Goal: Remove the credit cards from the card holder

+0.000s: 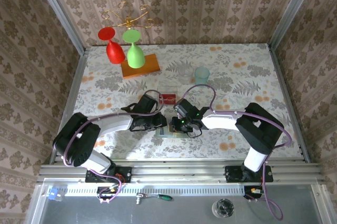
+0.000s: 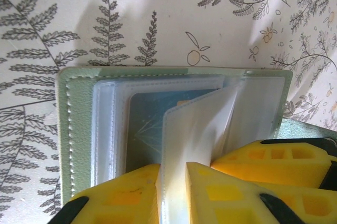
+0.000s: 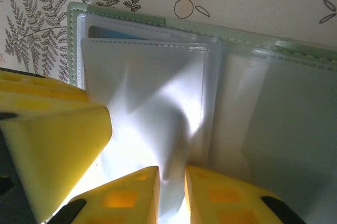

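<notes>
The sage-green card holder (image 1: 171,130) lies open on the table between my two grippers. Its clear sleeves fan up, and a blue card (image 2: 152,124) sits in a pocket near the spine; its top edge (image 3: 124,33) peeks out in the right wrist view. My left gripper (image 2: 172,174) is shut on one clear sleeve (image 2: 197,124). My right gripper (image 3: 171,176) is at the same sleeve (image 3: 152,92) from the opposite side. In the top view the left gripper (image 1: 157,123) and right gripper (image 1: 182,124) almost touch. One red card (image 1: 167,98) lies on the table just beyond the holder.
A pale teal cup (image 1: 201,74) stands behind the right arm. An orange board (image 1: 140,66) at the back left sits under a gold stand with a red glass (image 1: 113,47) and a green glass (image 1: 135,51) hanging from it. The left finger (image 3: 47,129) crowds the right gripper.
</notes>
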`<state>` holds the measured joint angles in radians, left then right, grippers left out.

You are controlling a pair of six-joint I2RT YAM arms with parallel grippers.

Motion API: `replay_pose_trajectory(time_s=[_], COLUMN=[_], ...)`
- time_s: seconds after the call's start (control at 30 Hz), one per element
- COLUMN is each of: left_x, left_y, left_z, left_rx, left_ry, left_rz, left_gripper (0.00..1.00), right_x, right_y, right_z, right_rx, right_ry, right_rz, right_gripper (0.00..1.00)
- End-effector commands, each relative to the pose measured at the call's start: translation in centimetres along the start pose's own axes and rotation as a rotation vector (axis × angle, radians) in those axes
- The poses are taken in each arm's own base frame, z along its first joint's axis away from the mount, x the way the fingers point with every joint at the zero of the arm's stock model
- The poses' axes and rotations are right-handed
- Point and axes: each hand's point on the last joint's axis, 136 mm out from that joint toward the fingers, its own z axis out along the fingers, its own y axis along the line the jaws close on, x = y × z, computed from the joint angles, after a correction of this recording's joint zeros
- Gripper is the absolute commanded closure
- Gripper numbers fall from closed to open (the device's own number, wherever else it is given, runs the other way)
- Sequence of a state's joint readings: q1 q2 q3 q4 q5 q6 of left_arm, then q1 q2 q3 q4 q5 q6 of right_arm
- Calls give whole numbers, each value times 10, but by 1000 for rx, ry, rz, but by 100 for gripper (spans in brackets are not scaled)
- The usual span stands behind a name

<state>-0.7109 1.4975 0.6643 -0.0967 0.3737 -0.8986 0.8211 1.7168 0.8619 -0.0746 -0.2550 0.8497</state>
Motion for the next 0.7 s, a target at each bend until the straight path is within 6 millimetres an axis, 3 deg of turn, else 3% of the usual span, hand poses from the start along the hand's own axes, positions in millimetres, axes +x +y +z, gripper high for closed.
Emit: replay_pose_trajectory(time_s=[0.0, 0.3, 0.67], left_x=[-7, -10, -11], left_y=[-19, -29, -41], left_z=[-2, -5, 1], left_rx=[45, 64, 68], left_ry=[-8, -10, -3], left_rz=[7, 13, 20], left_gripper=[80, 81, 75], right_x=[1, -6, -15], right_y=[-1, 2, -14], right_z=[-6, -24, -56], right_rx=[-11, -7, 23], right_ry=[-3, -43, -95], right_rz=[21, 3, 0], right_gripper=[78, 74, 72])
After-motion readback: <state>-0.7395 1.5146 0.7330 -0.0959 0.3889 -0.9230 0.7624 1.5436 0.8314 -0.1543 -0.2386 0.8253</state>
